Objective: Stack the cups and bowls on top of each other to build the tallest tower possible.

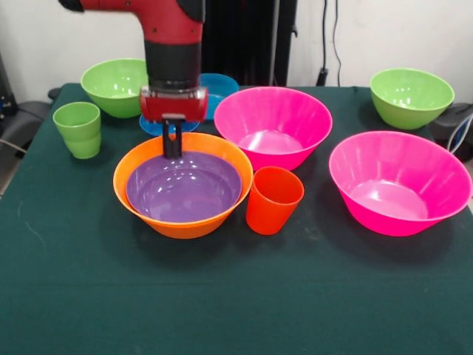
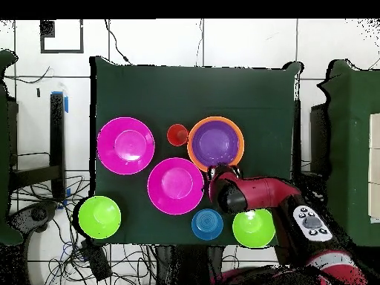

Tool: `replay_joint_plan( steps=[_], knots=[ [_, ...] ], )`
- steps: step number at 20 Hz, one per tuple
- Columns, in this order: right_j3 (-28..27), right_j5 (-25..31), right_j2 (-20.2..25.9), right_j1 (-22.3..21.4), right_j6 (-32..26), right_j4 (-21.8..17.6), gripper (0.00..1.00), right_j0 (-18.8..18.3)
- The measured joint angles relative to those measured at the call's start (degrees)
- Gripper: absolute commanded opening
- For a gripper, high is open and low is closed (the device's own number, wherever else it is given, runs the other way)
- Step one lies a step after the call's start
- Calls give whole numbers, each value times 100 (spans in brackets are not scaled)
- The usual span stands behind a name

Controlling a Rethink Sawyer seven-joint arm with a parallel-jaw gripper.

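Observation:
A purple bowl (image 1: pixel 185 188) sits nested in the large orange bowl (image 1: pixel 140 211) at the table's middle; both also show in the overhead view, purple (image 2: pixel 215 141) inside orange (image 2: pixel 239 145). My gripper (image 1: pixel 172 148) hangs straight down at the far rim of this pair, its narrow fingers closed on the purple bowl's rim. The orange-red cup (image 1: pixel 273 200) stands upright just right of the orange bowl. The light green cup (image 1: pixel 77 129) stands upright at the far left. Two pink bowls (image 1: pixel 273 126) (image 1: pixel 399 181) sit to the right.
Two green bowls stand at the back corners, one left (image 1: pixel 114 85) and one right (image 1: pixel 412 96). A blue bowl (image 1: pixel 222 89) sits behind my gripper. The dark green table (image 1: pixel 222 310) has open cloth along its near side.

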Motion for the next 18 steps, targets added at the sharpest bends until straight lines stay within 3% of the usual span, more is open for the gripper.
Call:
replay_joint_plan(
  steps=[8, 18],
  knots=[
    [486, 1522, 41, -1222, 0, 597, 0, -1],
    [746, 1859, 294, -1891, 0, 1073, 0, -24]
  ],
)
